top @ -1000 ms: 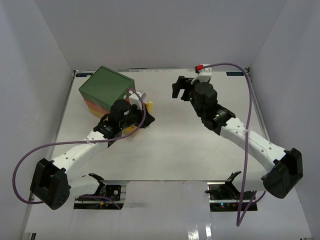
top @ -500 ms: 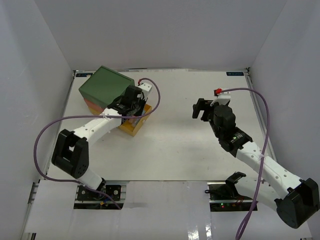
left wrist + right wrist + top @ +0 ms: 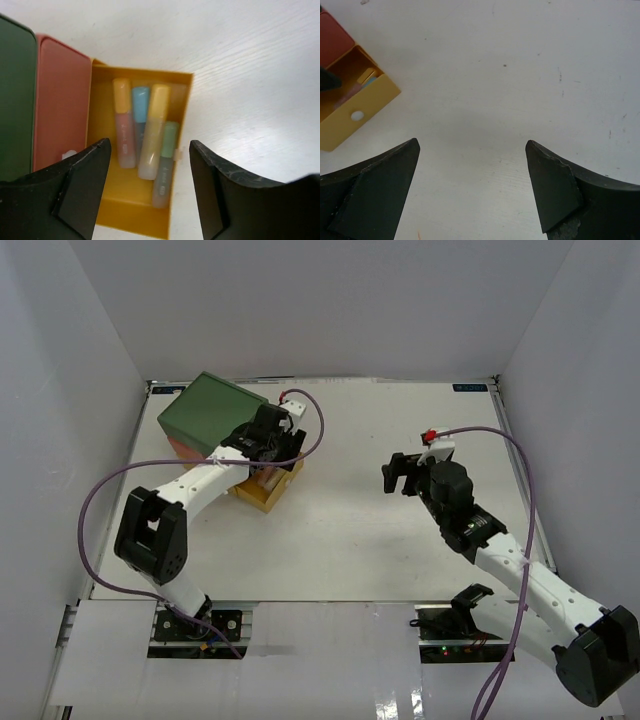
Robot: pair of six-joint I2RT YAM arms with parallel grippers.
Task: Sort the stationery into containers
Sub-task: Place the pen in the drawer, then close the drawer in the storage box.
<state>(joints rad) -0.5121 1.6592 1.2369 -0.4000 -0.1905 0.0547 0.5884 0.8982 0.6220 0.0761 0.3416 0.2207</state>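
The white desk (image 3: pixel 350 530) is the biggest thing, with tall white walls around it. The left arm (image 3: pixel 200 483) rises from the near left corner and bends sharply at its elbow. Then it stretches up and to the right, toward the chest. The right arm (image 3: pixel 505 555) starts at the near right corner and lies long and low, slanting up and to the left, and its tip ends over bare desk, right of the middle. The small chest (image 3: pixel 212 412) sits at the far left of the desk, with a green top, an orange-red layer under it and yellow at the bottom. The yellow drawer (image 3: pixel 262 495) sticks out from the bottom of the chest, toward the middle of the desk, and it is open on top. The left end effector (image 3: pixel 148 150) hangs right above this drawer and points down into it. Its two black fingers are wide apart and hold nothing. The right end effector (image 3: pixel 472 145) is well apart from the chest, and its fingers are wide apart too, with only desk showing between them. Four markers lie side by side in the drawer: a pink marker (image 3: pixel 123 135) with a yellow cap, a blue marker (image 3: pixel 140 102), a long yellow marker (image 3: pixel 154 132) and a mint green marker (image 3: pixel 166 160). A little white round knob (image 3: pixel 357 116) sits on the front of the drawer.
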